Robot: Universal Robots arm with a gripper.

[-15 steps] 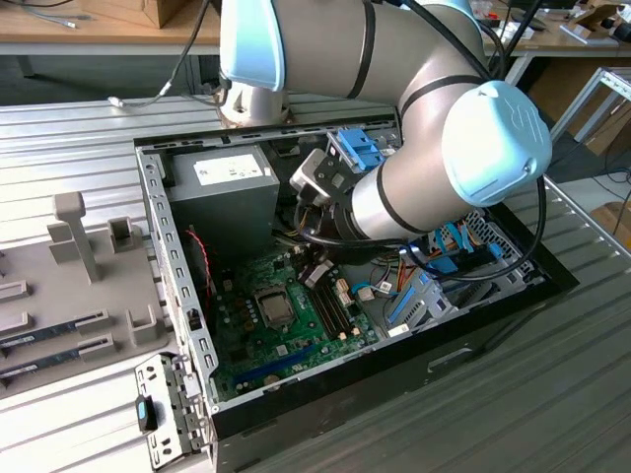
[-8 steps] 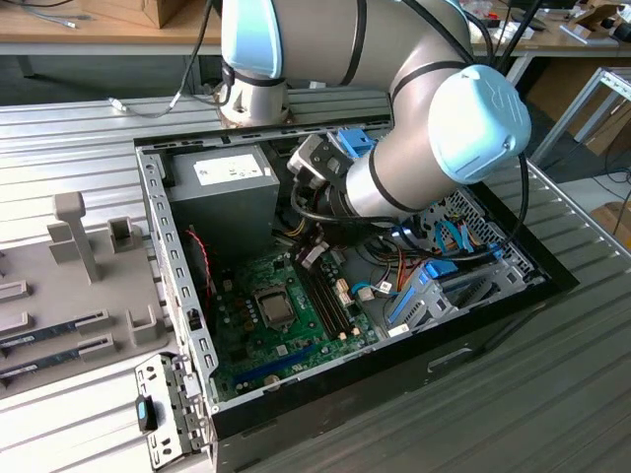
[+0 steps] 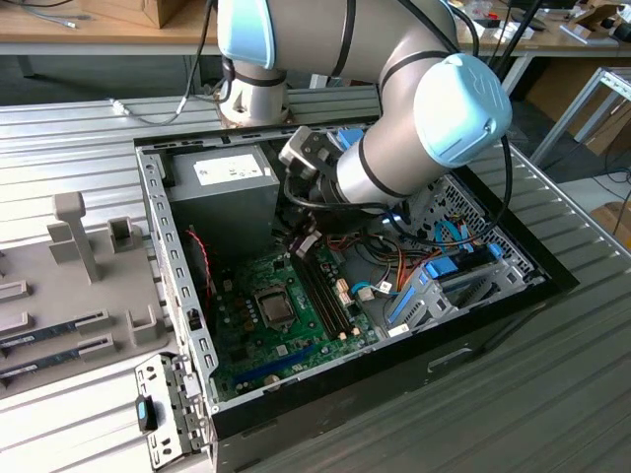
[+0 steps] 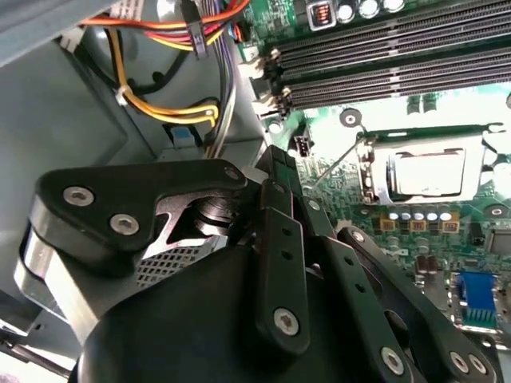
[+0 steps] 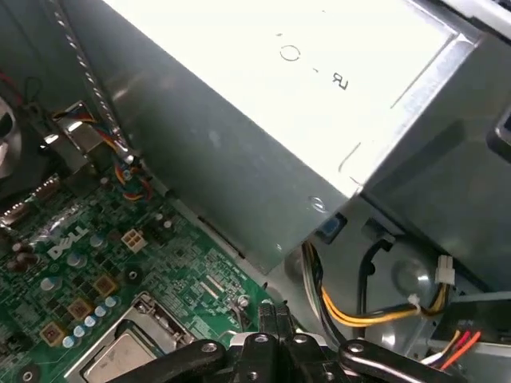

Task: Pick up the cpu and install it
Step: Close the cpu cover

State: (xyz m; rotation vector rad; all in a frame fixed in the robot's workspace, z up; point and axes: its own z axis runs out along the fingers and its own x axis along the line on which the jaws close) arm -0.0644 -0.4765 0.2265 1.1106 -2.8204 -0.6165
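The hand (image 4: 275,171) hangs inside the computer case (image 3: 163,227) above the green board (image 3: 246,305), fingers pressed together with nothing between them. The cpu (image 4: 425,171) already sits in its socket (image 4: 371,171), silvery lid up; whether it is latched down I cannot tell.
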